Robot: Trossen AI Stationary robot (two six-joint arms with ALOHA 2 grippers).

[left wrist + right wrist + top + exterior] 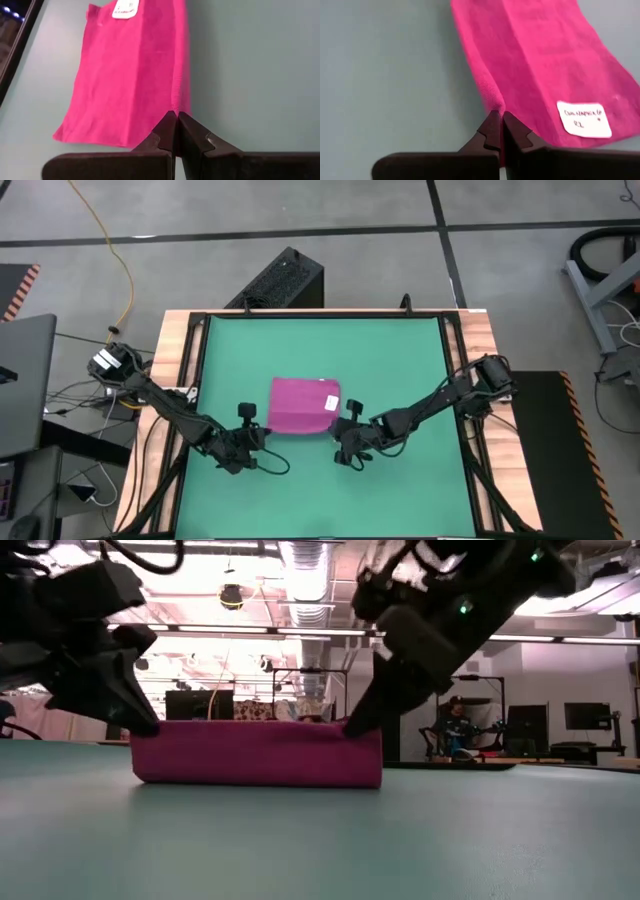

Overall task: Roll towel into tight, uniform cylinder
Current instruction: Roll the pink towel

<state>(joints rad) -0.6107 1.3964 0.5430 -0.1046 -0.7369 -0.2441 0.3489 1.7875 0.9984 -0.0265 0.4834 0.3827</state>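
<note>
Towel (303, 406) lies folded near the middle of the green mat (400, 360), slightly toward the far edge of the table (175, 350), white tag (332, 402) on its right side. Left gripper (252, 432) is at the towel's near-left corner, fingers (165, 131) pressed together with the towel's edge pinched between the tips. Right gripper (345, 425) is at the near-right corner, fingertips (492, 127) closed on that edge, just beside the tag. Low view: towel's near edge is held up off the mat, its front hanging down, both grippers touching its top corners.
</note>
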